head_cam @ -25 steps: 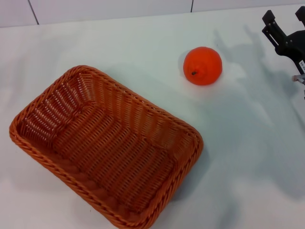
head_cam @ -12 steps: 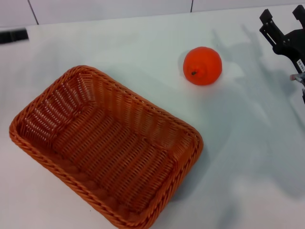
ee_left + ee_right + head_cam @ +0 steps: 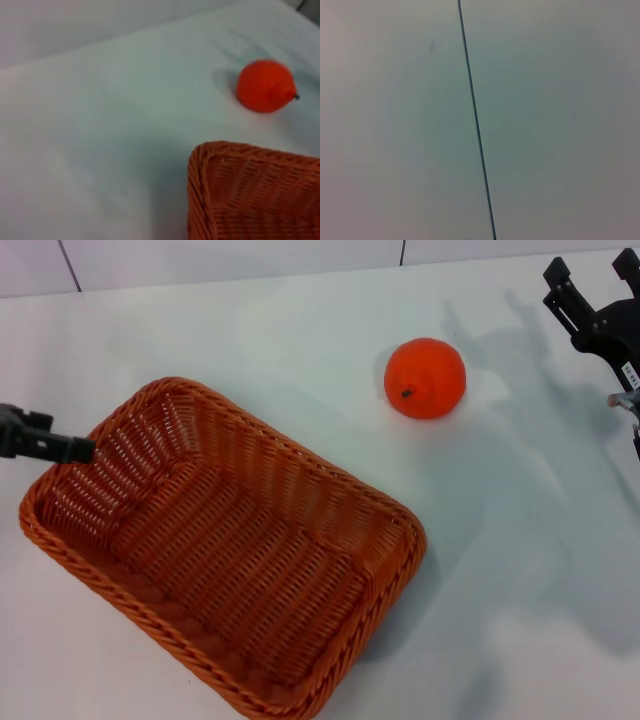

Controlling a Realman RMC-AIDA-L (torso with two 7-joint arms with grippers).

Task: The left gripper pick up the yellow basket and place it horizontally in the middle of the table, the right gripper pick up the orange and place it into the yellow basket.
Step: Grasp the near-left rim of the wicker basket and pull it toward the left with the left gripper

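Note:
The basket (image 3: pixel 225 550), orange-brown woven wicker, lies at an angle on the left half of the white table (image 3: pixel 520 550) and is empty. One of its corners shows in the left wrist view (image 3: pixel 250 195). The left gripper (image 3: pixel 60 447), a slim black finger, reaches in from the left edge, with its tip at the basket's far left rim. The orange (image 3: pixel 426 378) sits on the table behind and to the right of the basket, and also shows in the left wrist view (image 3: pixel 265 86). The right gripper (image 3: pixel 595 280) hangs open and empty at the far right, beyond the orange.
A seam line runs along the back edge of the table (image 3: pixel 230 280). The right wrist view shows only a plain pale surface crossed by a thin dark line (image 3: pixel 477 125).
The left gripper has come into view from the back left and moved nearer, down to the basket's left rim. The basket, the orange and the right gripper have stayed put.

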